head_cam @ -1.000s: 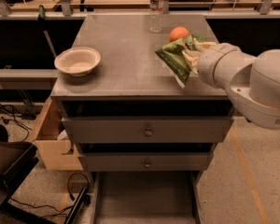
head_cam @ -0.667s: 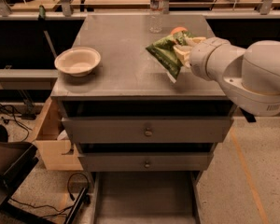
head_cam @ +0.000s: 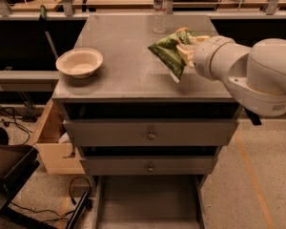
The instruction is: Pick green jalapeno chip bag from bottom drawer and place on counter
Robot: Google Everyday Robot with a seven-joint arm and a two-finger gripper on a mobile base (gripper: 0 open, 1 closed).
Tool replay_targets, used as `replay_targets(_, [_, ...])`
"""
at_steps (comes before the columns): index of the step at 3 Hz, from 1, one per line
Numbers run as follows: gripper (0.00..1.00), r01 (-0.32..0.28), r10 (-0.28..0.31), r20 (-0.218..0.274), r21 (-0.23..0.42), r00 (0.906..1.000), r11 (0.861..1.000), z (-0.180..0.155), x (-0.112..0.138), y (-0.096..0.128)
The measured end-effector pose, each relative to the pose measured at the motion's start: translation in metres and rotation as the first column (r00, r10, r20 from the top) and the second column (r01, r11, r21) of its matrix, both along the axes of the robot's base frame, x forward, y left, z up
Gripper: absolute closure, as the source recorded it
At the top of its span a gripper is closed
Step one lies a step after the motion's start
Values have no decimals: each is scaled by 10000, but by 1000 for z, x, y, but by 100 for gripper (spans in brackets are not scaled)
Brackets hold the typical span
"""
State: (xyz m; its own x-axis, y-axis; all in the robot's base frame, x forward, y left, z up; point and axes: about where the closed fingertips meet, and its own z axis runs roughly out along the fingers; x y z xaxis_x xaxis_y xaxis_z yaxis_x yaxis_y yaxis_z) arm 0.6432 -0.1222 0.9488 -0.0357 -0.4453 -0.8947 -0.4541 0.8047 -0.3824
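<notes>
The grey drawer cabinet (head_cam: pixel 148 137) fills the middle of the view, with its two knobbed drawers shut. Its worktop (head_cam: pixel 119 37) is the goal surface. Below, the bottom drawer (head_cam: pixel 148 202) stands pulled out, and its visible floor is bare, so the pick part of the task looks done. The robot's bulky white arm (head_cam: pixel 257 75) reaches in from the right over the worktop's right half.

The green jalapeno chip bag (head_cam: pixel 166 51) hangs tilted in front of the wrist, above the right-centre of the worktop. Its lowest corner is close to the surface, though contact cannot be judged. Over the last second the bag has travelled inward from the right edge toward the middle, and in the last stretch it has barely moved. This suggests the carry is ending and the release has begun.

A pale bowl (head_cam: pixel 79 62) sits well apart at the left front, and a clear water bottle (head_cam: pixel 160 6) stands at the back, both clear of the drop spot.

The gripper (head_cam: pixel 185 51) is opening at the bag's right side, with its pale fingers (head_cam: pixel 183 54) releasing the foil.
</notes>
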Motion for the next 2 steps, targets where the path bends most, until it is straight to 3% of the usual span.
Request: replay_targets(2, [16,-49,49,58,-9,10000,10000,4,-1,3])
